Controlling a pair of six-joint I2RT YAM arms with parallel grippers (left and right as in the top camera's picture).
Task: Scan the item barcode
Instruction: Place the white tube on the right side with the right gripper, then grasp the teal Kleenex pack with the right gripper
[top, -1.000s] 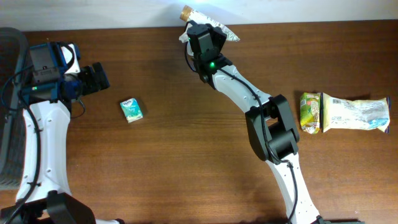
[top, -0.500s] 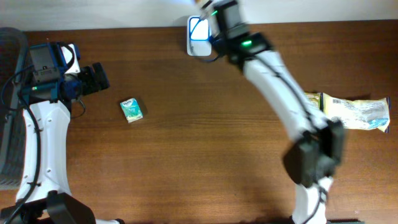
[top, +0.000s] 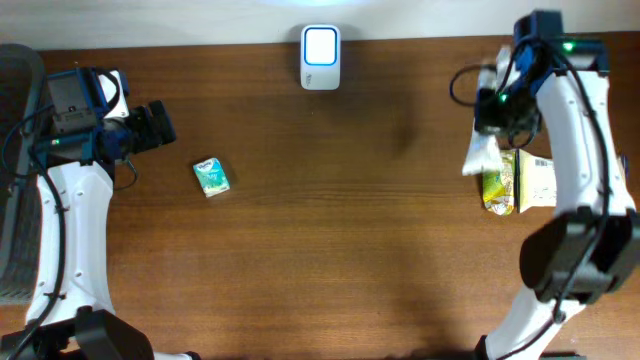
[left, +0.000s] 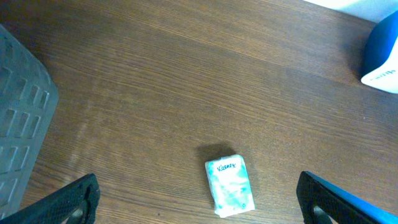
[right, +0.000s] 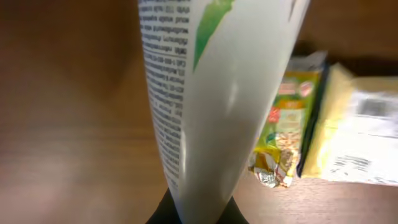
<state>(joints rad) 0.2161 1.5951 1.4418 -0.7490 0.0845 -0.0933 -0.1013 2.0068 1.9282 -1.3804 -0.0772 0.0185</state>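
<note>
overhead: left tool (top: 160, 126) hangs wide open and empty near the tissue pack (top: 211, 177); scanner (top: 320, 45) sits at the far edge; right tool (top: 497, 108) is clamped on a white packet (top: 481, 155) beside the green snack (top: 499, 183), likely the done pile.

White packet (top: 481, 157) with green print and fine black text hangs tilted, well right of the lit white scanner (top: 320, 44).

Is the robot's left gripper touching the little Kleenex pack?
Apart. The overhead view shows bare table between the open left gripper and the Kleenex pack lying beside it.
</note>
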